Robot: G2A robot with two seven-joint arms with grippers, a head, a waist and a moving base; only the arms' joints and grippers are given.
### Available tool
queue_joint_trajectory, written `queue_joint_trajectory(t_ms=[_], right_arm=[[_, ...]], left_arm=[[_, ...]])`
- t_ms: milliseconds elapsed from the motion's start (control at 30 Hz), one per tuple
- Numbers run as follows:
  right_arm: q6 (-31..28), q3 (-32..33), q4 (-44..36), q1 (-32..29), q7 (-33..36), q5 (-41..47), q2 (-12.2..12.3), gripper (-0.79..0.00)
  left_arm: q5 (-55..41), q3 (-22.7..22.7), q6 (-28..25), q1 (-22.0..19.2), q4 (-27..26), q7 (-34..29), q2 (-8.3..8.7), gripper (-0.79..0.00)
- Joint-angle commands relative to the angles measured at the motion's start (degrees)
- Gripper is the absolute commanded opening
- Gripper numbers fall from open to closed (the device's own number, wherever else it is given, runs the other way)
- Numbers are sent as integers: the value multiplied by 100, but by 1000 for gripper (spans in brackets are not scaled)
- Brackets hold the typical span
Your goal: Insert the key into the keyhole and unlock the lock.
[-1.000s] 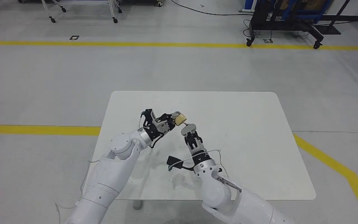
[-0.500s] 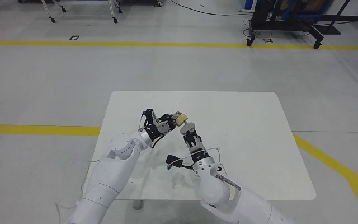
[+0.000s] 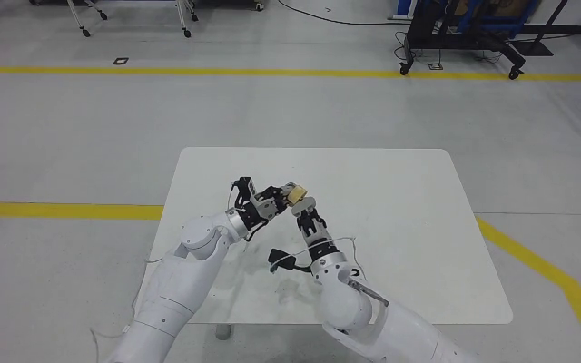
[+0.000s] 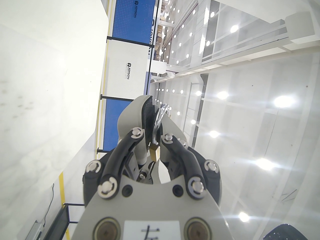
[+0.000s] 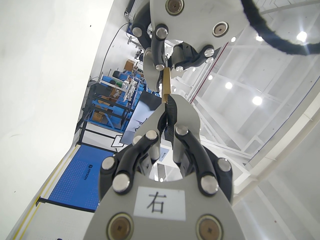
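Right gripper (image 5: 168, 104): fingers pinched together; whatever sits between the pads is hidden. The tips touch the end of the brass lock (image 5: 166, 83) that faces them.
Left gripper (image 4: 157, 116): clenched on the lock, with the silver shackle (image 4: 162, 112) between its pads and the brass body nearer the palm.
Lock: held in the air between the two grippers, edge-on to the right wrist camera.
Arms: in the top view, both grippers meet tip to tip above the left half of the table (image 3: 408, 227).
Table: white, rounded corners, on a grey floor with yellow lines.
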Motion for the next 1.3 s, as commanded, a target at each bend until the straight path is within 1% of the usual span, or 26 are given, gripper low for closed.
queue_joint_trajectory(t_ms=[0, 33, 167, 267, 467, 667, 800, 867, 933, 967, 1000, 1267], right_arm=[[-7, 24, -7, -17, -11, 0, -12, -640], [-8, 33, -15, -25, -15, 0, -16, -582], [-13, 63, -63, -71, -15, 0, -25, -542], [-7, 78, -106, -102, 11, 0, -16, -545], [70, 128, -158, -166, 5, 0, 19, -523], [210, 239, -211, -309, -138, 0, 54, -499], [568, 470, -272, -532, -412, 167, 87, -486], [896, 649, -346, -679, -674, 396, 120, -477], [1332, 881, -440, -868, -1080, 818, 163, -409], [1517, 1032, -441, -954, -1312, 1012, 194, 0], [1614, 1135, -440, -1008, -1460, 1126, 215, 0], [1614, 1135, -440, -1008, -1460, 1126, 215, 0]], left_arm=[[5, 2, 2, -2, 3, -6, -1, -785], [2, -1, 13, -6, 8, -2, -1, -785], [-9, -8, 24, -10, 11, 6, -2, -785], [-14, -10, 35, -10, 11, 13, -2, -785], [-7, -14, 38, -7, 7, 17, -3, -785], [-2, -38, 32, -2, 0, 40, 0, -785], [-23, -88, -59, 15, -24, 87, 4, -785], [24, -113, -188, 37, -63, 115, 9, -785], [15, -134, -282, 64, -98, 118, 10, -785], [7, -143, -322, 79, -106, 126, 10, -785], [1, -149, -344, 88, -117, 119, 11, -785], [34, -180, -361, 103, -115, 159, 15, -785]])
